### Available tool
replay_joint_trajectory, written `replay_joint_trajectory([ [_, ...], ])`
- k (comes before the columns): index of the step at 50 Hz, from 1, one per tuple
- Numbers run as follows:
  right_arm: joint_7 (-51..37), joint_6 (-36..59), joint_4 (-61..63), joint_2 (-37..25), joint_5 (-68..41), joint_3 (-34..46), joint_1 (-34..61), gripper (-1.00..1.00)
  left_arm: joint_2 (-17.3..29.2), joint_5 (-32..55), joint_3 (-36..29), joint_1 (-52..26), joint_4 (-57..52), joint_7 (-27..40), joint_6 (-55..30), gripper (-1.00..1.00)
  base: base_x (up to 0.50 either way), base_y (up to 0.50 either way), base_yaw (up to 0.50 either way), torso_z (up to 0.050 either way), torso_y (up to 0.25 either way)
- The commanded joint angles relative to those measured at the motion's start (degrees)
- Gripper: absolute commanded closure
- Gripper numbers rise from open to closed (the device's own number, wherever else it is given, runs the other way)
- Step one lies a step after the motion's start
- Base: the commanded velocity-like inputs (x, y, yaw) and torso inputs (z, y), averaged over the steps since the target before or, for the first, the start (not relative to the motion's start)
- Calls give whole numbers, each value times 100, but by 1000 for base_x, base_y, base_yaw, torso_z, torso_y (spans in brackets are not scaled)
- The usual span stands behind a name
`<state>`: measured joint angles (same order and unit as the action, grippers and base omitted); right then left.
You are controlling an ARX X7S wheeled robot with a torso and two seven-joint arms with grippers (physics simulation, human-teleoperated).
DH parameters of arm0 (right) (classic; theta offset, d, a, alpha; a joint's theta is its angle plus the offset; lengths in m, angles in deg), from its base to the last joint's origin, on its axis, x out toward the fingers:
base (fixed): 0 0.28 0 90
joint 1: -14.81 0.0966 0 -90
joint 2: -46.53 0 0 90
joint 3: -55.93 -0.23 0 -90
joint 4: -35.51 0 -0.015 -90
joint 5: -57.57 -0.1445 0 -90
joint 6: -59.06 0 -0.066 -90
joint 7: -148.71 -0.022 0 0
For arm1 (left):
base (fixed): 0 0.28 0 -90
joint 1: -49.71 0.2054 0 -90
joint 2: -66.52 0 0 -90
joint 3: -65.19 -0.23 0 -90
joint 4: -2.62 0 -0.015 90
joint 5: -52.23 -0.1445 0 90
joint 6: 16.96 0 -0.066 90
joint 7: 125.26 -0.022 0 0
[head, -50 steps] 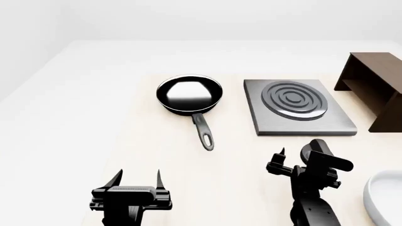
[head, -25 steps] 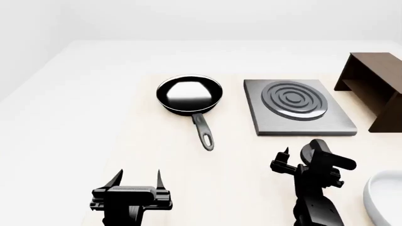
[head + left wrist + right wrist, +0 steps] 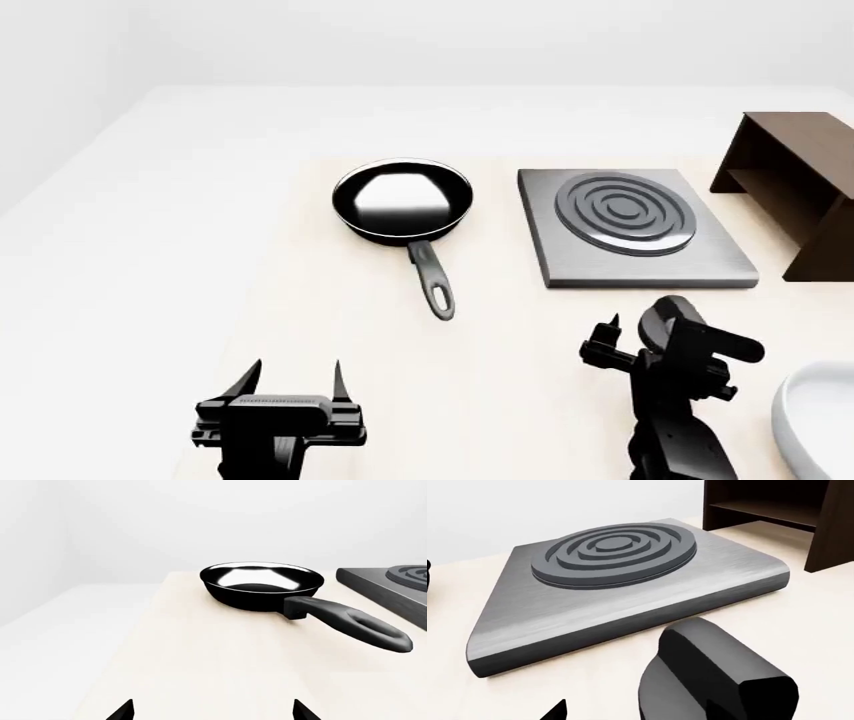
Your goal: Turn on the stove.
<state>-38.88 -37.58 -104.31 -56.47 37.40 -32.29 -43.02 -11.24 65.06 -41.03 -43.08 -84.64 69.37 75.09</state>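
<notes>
The stove [image 3: 627, 225] is a flat grey plate with ringed burner [image 3: 614, 550], lying at the right of the table. Its small black knob [image 3: 707, 675] stands on the table just in front of the plate and fills the near part of the right wrist view. In the head view the knob [image 3: 667, 315] is partly covered by my right gripper [image 3: 647, 335]. That right gripper [image 3: 637, 712] is open, with the knob between its jaws and close to one finger; I cannot tell whether they touch. My left gripper [image 3: 290, 378] is open and empty at the near left.
A black frying pan [image 3: 403, 200] sits left of the stove, handle [image 3: 350, 625] pointing toward me. A dark brown shelf [image 3: 794, 190] stands at the far right. A white bowl's rim [image 3: 814, 420] shows at the near right. Left gripper [image 3: 212, 711] hovers over bare table.
My right gripper has shifted slightly to the right and closer around the knob. The left arm, pan and stove have stayed put.
</notes>
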Motion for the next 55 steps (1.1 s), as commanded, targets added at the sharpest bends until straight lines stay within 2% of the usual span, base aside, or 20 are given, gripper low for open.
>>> replay_joint_trajectory([
  [1,-2,-64,-198,-26,-50,-81,11,-100,19,25,-25,-12,3,23,-1,-100,0,0,0,0,0],
  [25,-113,134,274,-139,-154,-126,-215,-100,52,56,-97,-14,-3,71,0,-100,0,0,0,0,0],
  [40,9,-108,-318,-80,-120,-108,188,-100,79,89,-128,-35,13,88,4,-100,0,0,0,0,0],
  [55,-203,288,379,-164,-145,-65,13,-100,91,93,-175,-46,58,108,37,-100,0,0,0,0,0],
])
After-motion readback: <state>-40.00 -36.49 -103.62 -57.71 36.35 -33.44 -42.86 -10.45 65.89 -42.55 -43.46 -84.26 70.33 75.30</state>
